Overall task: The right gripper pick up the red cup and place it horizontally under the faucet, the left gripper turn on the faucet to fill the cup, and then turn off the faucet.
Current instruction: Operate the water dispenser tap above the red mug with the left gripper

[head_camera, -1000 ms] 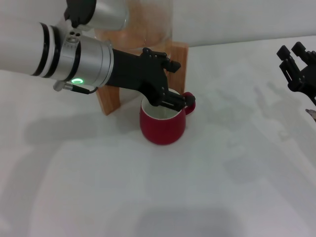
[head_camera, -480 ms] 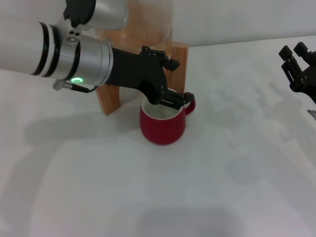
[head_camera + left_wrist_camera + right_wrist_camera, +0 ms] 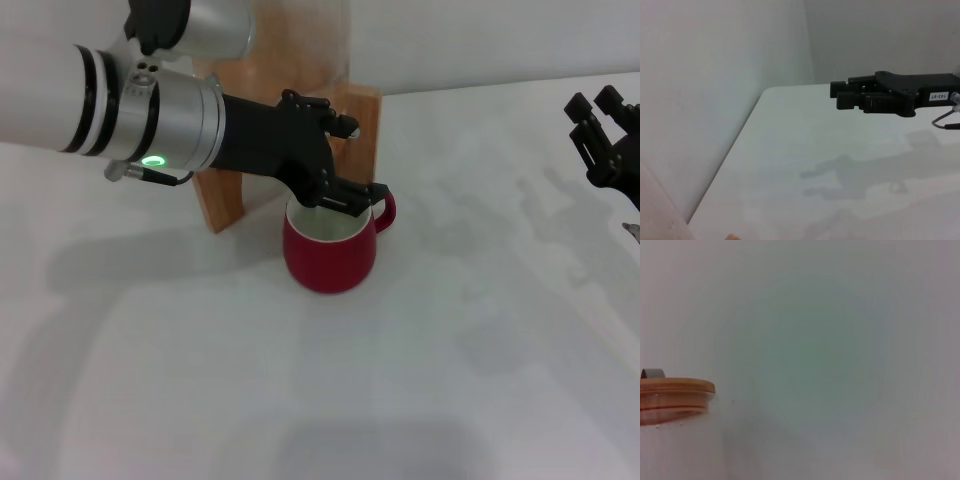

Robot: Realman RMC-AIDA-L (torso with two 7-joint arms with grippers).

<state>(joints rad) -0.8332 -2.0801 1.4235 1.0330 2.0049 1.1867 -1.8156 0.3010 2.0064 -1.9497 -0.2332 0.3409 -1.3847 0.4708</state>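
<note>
One readable mark here: a small white label [image 3: 937,95] on the side of the right tool [image 3: 840,95], seen from the left wrist view. It appears upside down and seems to read "143-07", though the digits are small.

faucet hidden behind left claw [image 3: 330,165], right claw [image 3: 605,140] cut off

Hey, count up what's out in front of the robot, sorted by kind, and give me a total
Cups: 1, the red cup, upright by the stand.
Wooden stands: 1, the wooden stand, carrying a glass dispenser.
Grippers: 2, the left gripper above the cup's rim, the right gripper off at the table's right edge.
Total: 4, or 5 counting the dispenser.
</note>
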